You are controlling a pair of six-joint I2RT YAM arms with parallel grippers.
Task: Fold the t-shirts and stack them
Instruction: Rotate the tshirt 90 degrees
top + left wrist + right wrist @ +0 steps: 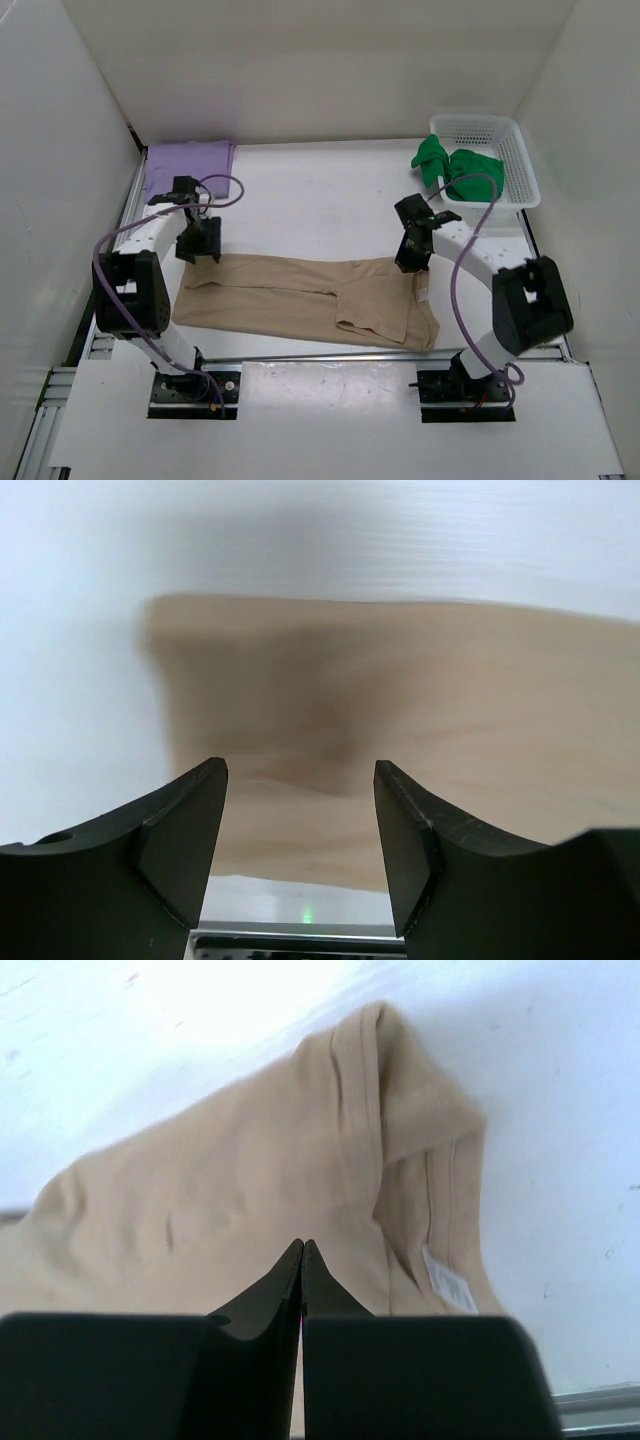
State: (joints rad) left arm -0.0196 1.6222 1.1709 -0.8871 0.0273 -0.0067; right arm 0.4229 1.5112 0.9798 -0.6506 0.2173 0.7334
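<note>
Jaws on my left gripper point(300, 772) stand well apart, empty, over the left end of the tan trousers, which lie flat mid-table. My right gripper point(302, 1248) is pressed closed above their right end; whether it nips cloth, I can't say. The lavender t-shirt point(190, 160) sits far left, and the green t-shirt point(450, 165) drapes over the basket point(522, 170).

Tan trousers point(310, 300) flat, part-folded, centre; lavender tee point(190, 160) prob. folded far-left; green tee point(452, 166) bunched far-right.

The tan trousers show blurred from the left wrist (their label point(448, 1282), right wrist, is unreadable).
</note>
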